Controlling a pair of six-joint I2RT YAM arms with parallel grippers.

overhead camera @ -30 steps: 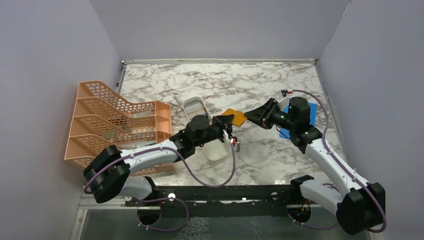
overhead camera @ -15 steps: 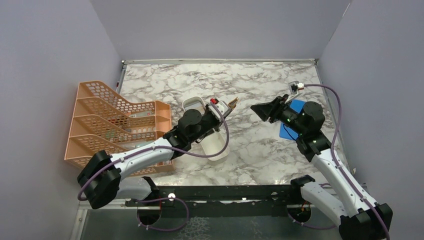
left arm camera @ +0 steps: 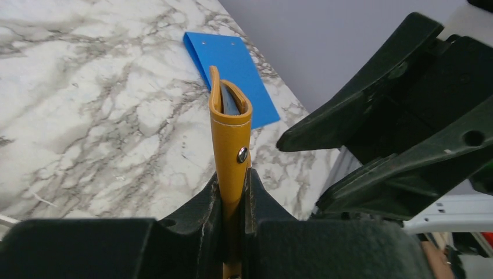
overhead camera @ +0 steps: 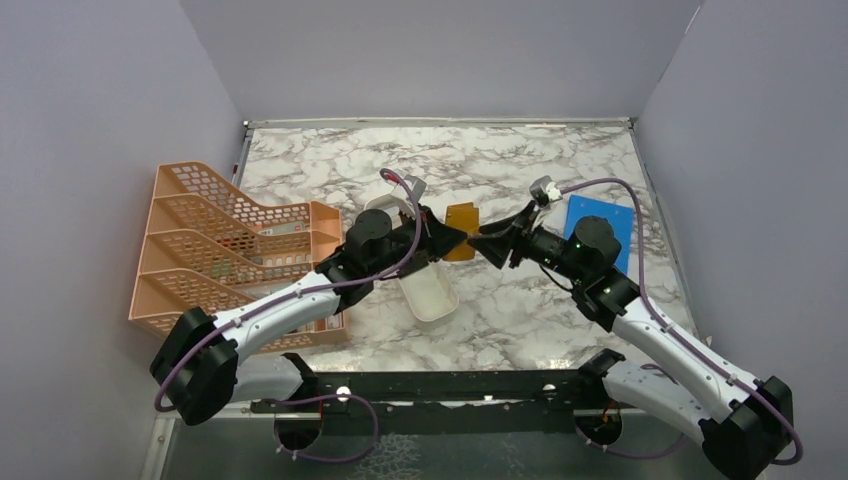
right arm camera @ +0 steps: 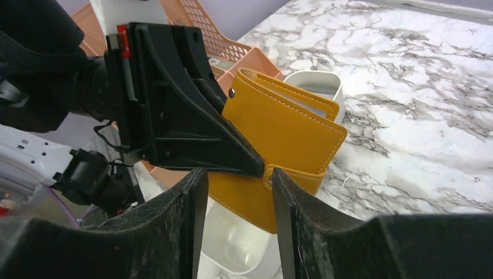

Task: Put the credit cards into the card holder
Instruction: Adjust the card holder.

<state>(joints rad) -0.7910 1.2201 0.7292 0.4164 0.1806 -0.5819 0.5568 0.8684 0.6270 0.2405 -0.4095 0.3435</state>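
Observation:
The orange card holder (overhead camera: 461, 218) is folded and held above the table, with my left gripper (overhead camera: 445, 237) shut on its lower edge. In the left wrist view the card holder (left arm camera: 231, 133) stands upright out of the left gripper (left arm camera: 234, 189), its snap button facing the camera. A grey layer shows inside its fold; I cannot tell whether that is a pocket or a card. No loose credit cards are in view. My right gripper (overhead camera: 483, 243) faces the holder from the right. Its jaws stand open on either side of the holder's (right arm camera: 279, 139) bottom corner, just in front of the right gripper (right arm camera: 238, 192).
A long white tray (overhead camera: 428, 297) lies under the left wrist. The peach mesh rack (overhead camera: 200, 250) stands at the left edge. A bright blue sheet (overhead camera: 598, 226) lies flat at the right, behind the right arm.
The left arm has lifted and turned the holder toward the right arm. The right gripper has moved a little left from over the bare table to the holder, and its jaws have opened wider.

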